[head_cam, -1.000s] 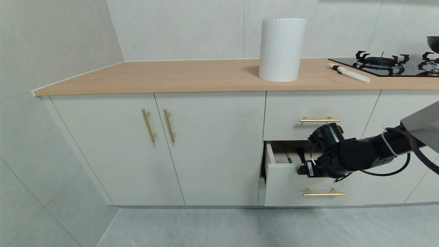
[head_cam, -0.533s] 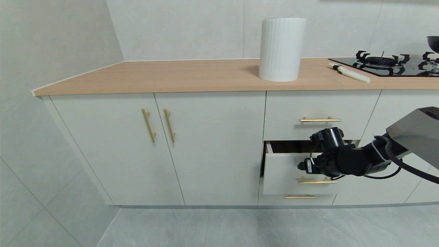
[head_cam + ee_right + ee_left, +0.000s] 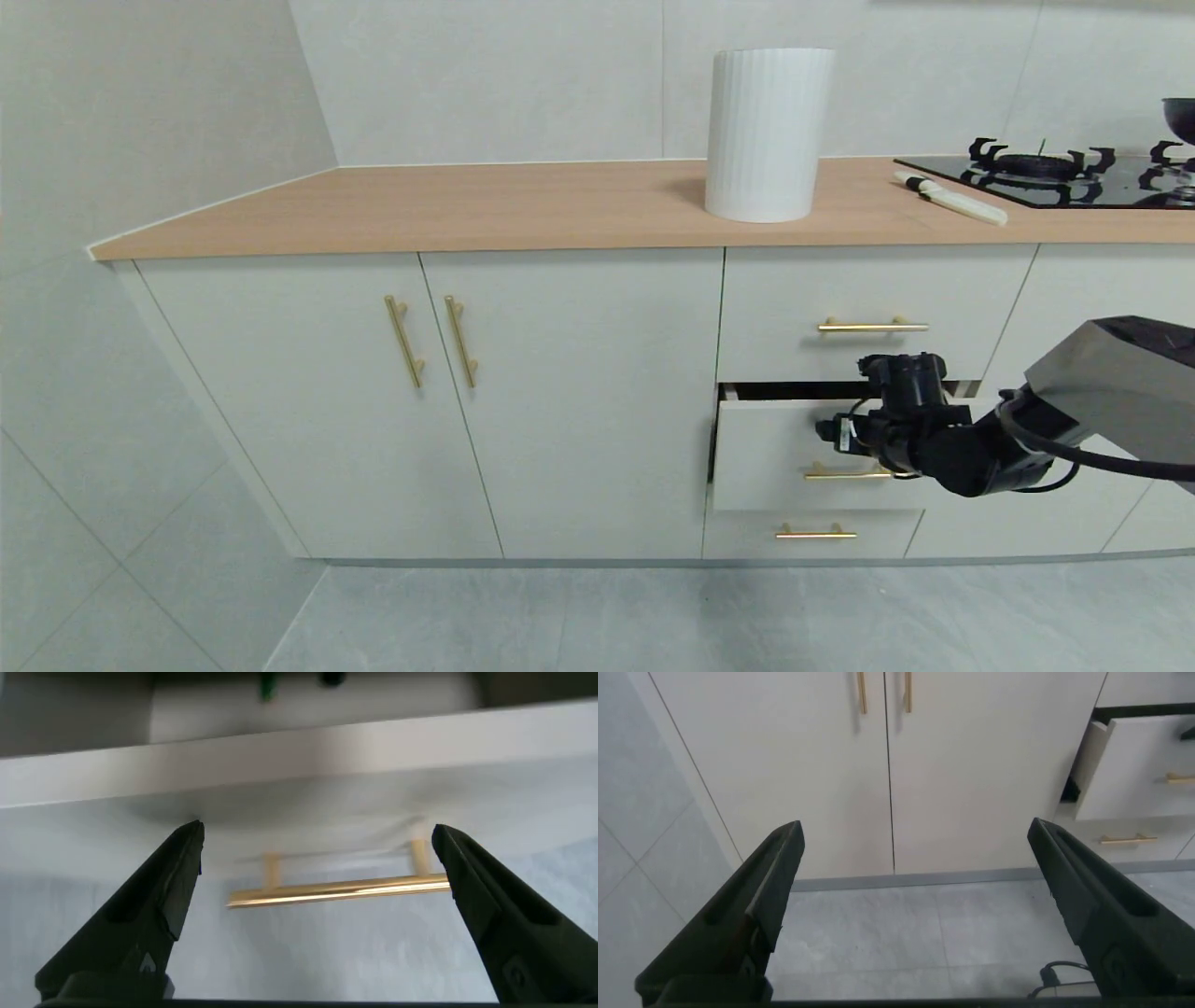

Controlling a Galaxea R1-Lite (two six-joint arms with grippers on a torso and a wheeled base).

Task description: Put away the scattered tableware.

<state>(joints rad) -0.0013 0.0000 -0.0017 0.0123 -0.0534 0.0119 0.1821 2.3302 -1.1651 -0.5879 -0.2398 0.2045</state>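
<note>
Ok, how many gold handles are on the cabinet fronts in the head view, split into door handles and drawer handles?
Door handles: 2
Drawer handles: 3
Total: 5

We see bright, soft, even light; the white canister (image 3: 767, 131) throws only a faint shadow leftward on the worktop (image 3: 467, 210). The gap above the drawer front (image 3: 775, 448) lies dark, and straight edges bow near the head view's sides.
</note>
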